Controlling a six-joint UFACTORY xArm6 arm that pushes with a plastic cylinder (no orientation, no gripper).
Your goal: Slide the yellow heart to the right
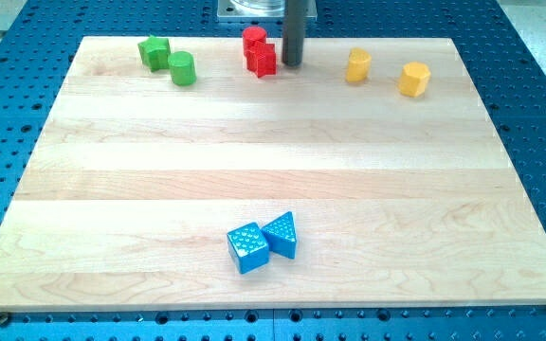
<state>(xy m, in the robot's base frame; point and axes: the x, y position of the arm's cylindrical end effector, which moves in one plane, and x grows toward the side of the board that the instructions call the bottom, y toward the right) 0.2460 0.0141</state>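
Observation:
Two yellow blocks sit near the view's top right. The left one (358,66) looks like the heart; the right one (413,79) looks like a hexagon. My dark rod comes down at the view's top centre, with my tip (293,64) on the board. The tip is to the left of the yellow heart with a clear gap between them. It stands just to the right of two red blocks (260,52), close to or touching them.
Two green blocks (154,51) (182,68) sit at the view's top left. A blue cube (247,248) and a blue triangle (281,234) touch each other near the view's bottom centre. The wooden board's top edge (396,40) runs close behind the yellow blocks.

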